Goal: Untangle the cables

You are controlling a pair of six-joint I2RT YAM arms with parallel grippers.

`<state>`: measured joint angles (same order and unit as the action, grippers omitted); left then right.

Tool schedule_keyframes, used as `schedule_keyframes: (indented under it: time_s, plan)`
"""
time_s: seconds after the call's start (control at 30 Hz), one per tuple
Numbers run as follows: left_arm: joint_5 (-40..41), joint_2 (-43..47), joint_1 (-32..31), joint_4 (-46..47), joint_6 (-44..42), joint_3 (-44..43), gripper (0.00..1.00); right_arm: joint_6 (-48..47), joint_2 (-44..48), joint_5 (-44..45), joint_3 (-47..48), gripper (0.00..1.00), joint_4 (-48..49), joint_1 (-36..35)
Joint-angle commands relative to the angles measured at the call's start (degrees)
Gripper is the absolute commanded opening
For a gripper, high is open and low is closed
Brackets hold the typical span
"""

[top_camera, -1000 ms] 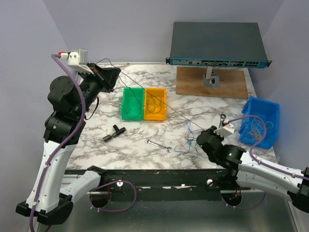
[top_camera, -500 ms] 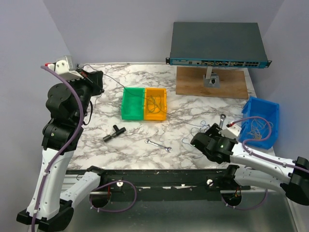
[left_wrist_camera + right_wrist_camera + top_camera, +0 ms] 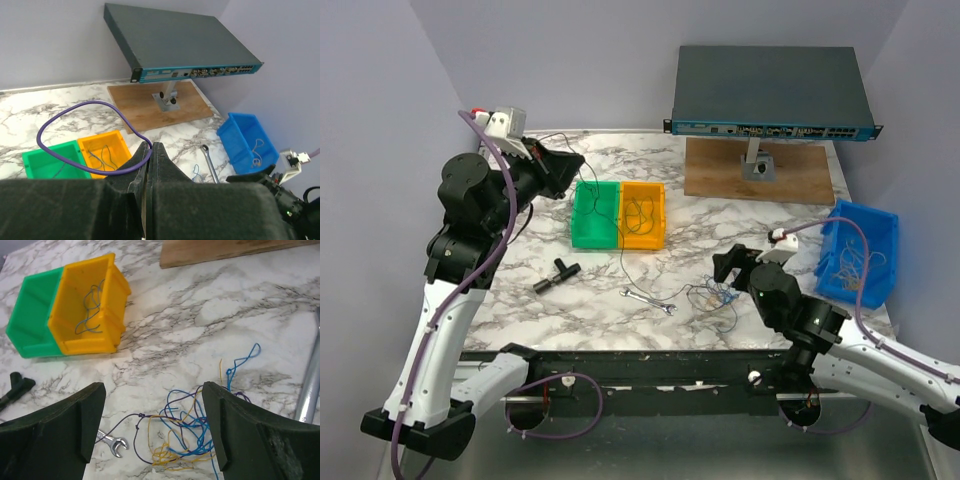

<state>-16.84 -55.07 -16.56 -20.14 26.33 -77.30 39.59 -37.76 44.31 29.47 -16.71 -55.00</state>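
From above, your left hand (image 3: 563,168) hangs raised over the 10 o'clock part of the tabletop (image 3: 720,215). The cables (image 3: 713,295) lie in a loose bunch on the marble at about 5 o'clock. Your right hand (image 3: 725,266) is just at the bunch's 12 o'clock side, and a small wrench (image 3: 648,300) lies near its 9 o'clock. In the left wrist view the fingers are pressed together on a purple strand (image 3: 91,102). It arcs out in a wide springy loop over the green bin (image 3: 52,161) and the orange bin (image 3: 102,150). In the right wrist view the hand's fingers (image 3: 85,415) stand wide apart and hold nothing, with the bunch on the marble between them toward 5 o'clock.

Expect these wires to be almost weightless, springy and slick. They will likely slide through a loose pinch and snag on one another if you tug. I'd stay out of the knotted middle and take one strand that stands clear, such as the blue loop (image 3: 245,357) at the bunch's 1 o'clock, then draw it out slowly.
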Motion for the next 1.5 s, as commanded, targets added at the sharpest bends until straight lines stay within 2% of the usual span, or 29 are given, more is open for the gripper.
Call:
schedule_keyframes:
  time_s: [0.0, 0.17, 0.33, 0.5, 0.6, 0.77, 1.0, 1.13, 1.17, 1.23, 1.3, 1.33, 1.37, 1.47]
  plan:
    - [-6.6, -1.1, 0.3, -0.2, -2.9, -0.8, 0.00, -11.7, -3.9, -9.1, 2.5, 0.86, 7.4, 0.3]
    - [-9.4, -4.2, 0.3, -2.8, -5.0, -2.6, 0.00, -16.6, -11.7, -21.4, 4.6, 0.86, 14.9, 0.3]
    - [-13.0, -7.7, 0.3, -6.0, -5.5, -4.8, 0.00, -20.6, -18.6, -37.3, 5.9, 0.85, 28.6, 0.3]
    - [-19.0, -9.1, 0.3, -6.4, -5.5, -5.2, 0.00, -22.2, -26.0, -49.1, 10.3, 0.81, 39.8, 0.3]
    - [-20.5, -10.0, 0.2, -9.3, -7.4, -6.4, 0.00, -22.9, -30.1, -50.4, 14.1, 0.80, 43.4, 0.3]
    - [-15.2, -10.6, 0.2, -13.1, -10.9, -7.5, 0.00, -23.5, -36.8, -47.5, 19.0, 0.79, 46.8, 0.3]
    - [-17.5, -11.6, 0.2, -13.5, -10.7, -9.0, 0.00, -23.1, -47.3, -49.8, 23.0, 0.77, 49.9, 0.3]
    - [-17.3, -12.0, 0.3, -13.7, -11.1, -10.1, 0.00, -22.2, -52.1, -47.2, 22.5, 0.75, 52.4, 0.3]
    - [-17.0, -12.2, 0.3, -13.8, -11.4, -10.3, 0.00, -22.0, -53.2, -46.4, 22.6, 0.70, 52.4, 0.3]
    - [-15.4, -12.2, 0.3, -13.6, -12.0, -10.1, 0.00, -21.1, -55.4, -44.5, 23.8, 0.40, 50.3, 0.3]
    - [-13.8, -12.6, 0.4, -13.0, -13.0, -9.8, 0.00, -20.3, -56.5, -41.8, 24.1, 0.25, 48.8, 0.3]
    - [-13.0, -13.0, 0.5, -12.7, -13.3, -9.7, 0.00, -19.8, -56.5, -41.3, 23.5, 0.10, 48.9, 0.3]
    - [-12.3, -13.7, 0.7, -12.6, -13.5, -9.7, 0.00, -19.2, -56.0, -40.7, 22.7, 0.01, 49.4, 0.2]
    - [-7.8, -16.8, 1.9, -11.8, -13.9, -9.4, 0.00, -16.9, -53.2, -38.4, 18.7, 0.01, 51.9, 0.3]
